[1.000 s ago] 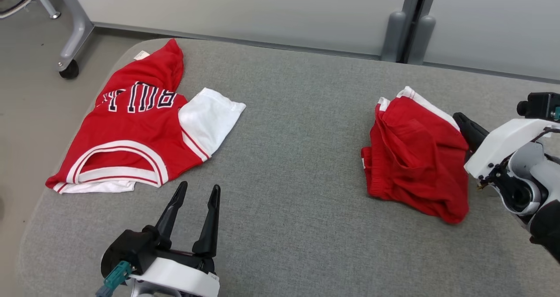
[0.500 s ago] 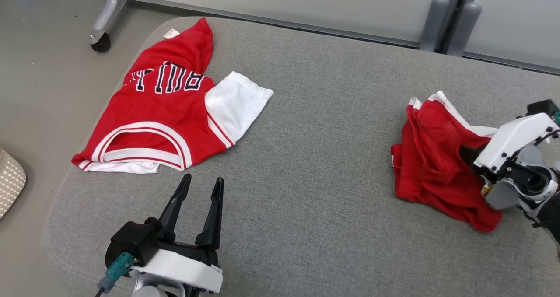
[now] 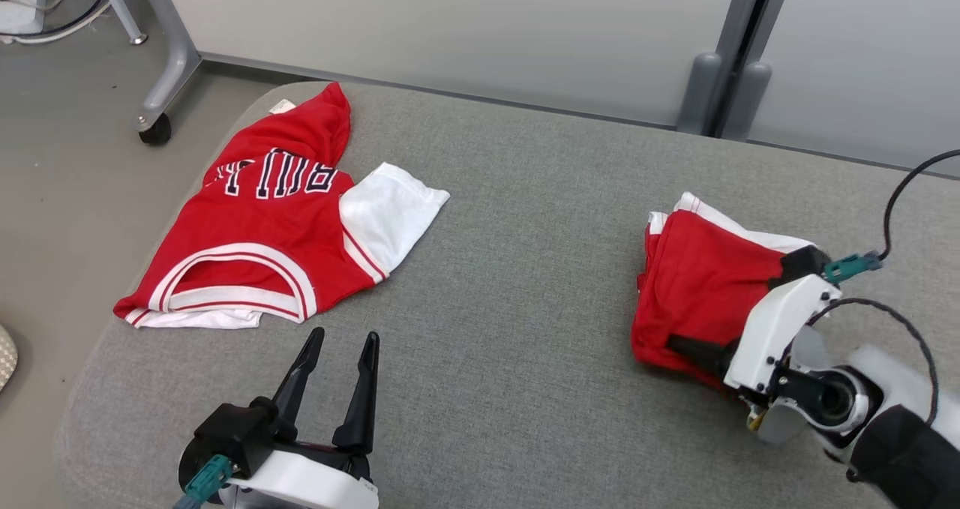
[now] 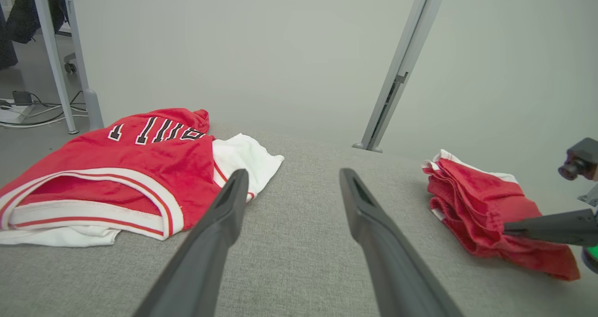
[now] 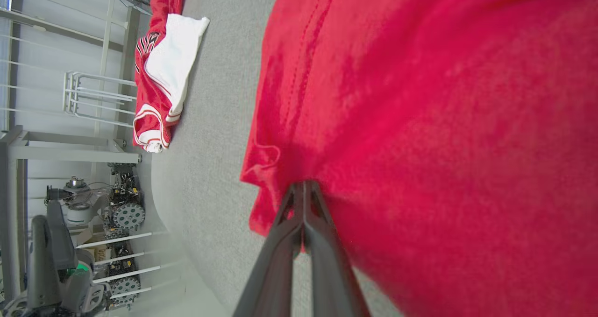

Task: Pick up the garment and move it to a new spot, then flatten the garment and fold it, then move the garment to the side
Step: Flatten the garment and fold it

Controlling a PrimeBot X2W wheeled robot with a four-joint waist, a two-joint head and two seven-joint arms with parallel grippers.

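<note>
With the right gripper (image 5: 303, 186), fingers pressed flat together, pinches the near edge of the red shorts (image 3: 697, 284); from the right wrist view, shows a sliver of red cloth caught between the dark fingers. Finds the shorts bunched in loose folds at the right of the grey cushion (image 3: 510, 344), white trim along their far edge. Holds the left gripper (image 3: 341, 336) spread wide over the cushion's near edge, close to the collar of the red jersey (image 3: 255, 239) yet apart from it. Sees the jersey flat at the far left corner, well apart from the shorts, its white sleeve (image 3: 390, 209) stretched toward the middle, dark lettering upside down.
</note>
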